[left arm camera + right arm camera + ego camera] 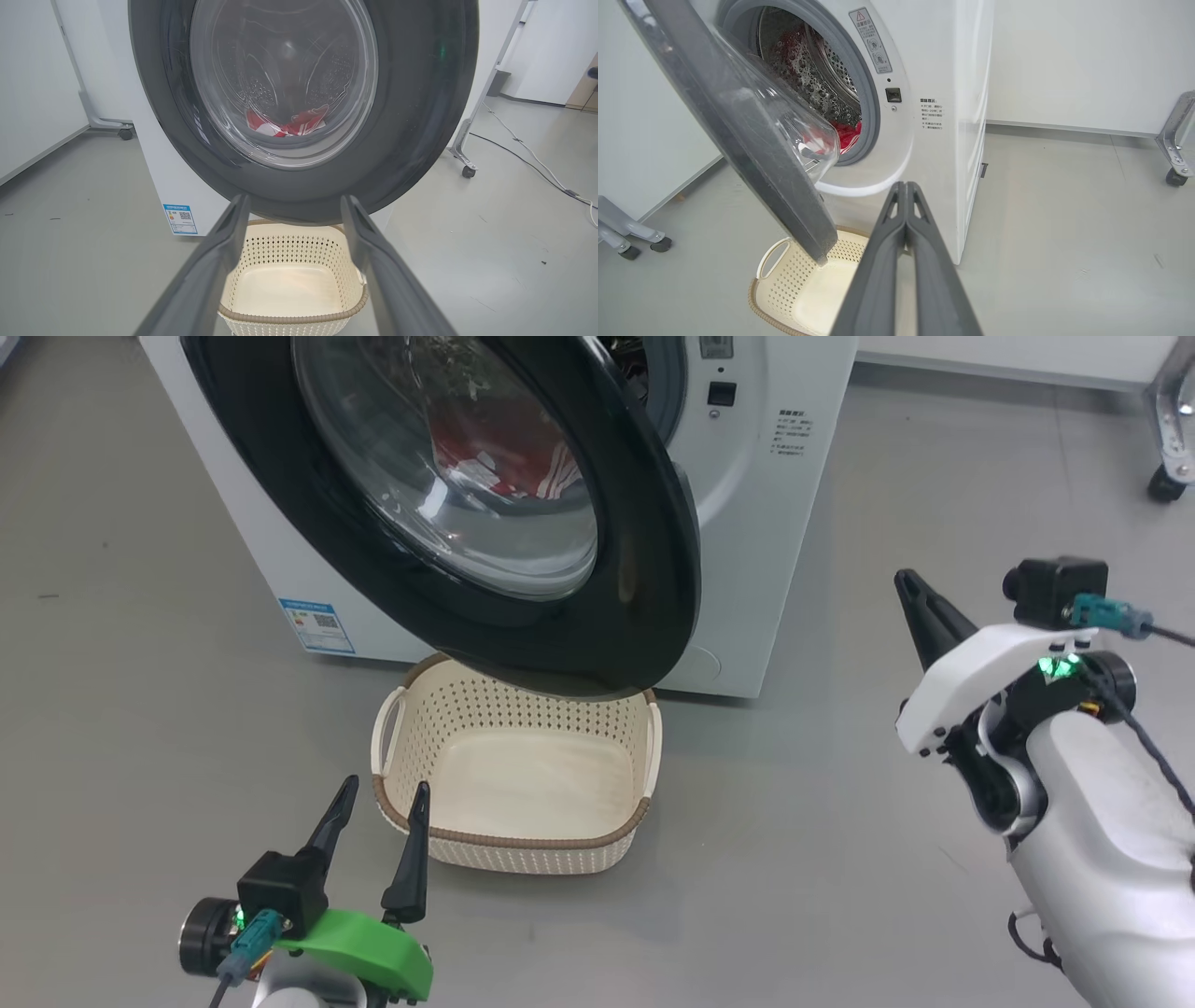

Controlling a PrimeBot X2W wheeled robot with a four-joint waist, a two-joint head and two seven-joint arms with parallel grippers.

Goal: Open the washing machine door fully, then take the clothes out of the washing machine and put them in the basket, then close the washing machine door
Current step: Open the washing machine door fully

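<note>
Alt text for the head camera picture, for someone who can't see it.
A washing machine door, partly open, hangs above an empty basket, red clothes showing through its glass. The left gripper has its fingers spread near the basket; the right gripper, farther right, is shut.

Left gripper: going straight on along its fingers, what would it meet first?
Likely the washing machine door, at its lower black rim: the left gripper aims there, above the basket. Depth is unclear.

A bare test lab, I'd say, not a home laundry.
I see the washing machine [943,154] standing on a plain grey floor [1064,224], white partition panels [1064,60] on castored metal feet [1174,140] around it, and a loose cable [516,154] trailing.
</note>
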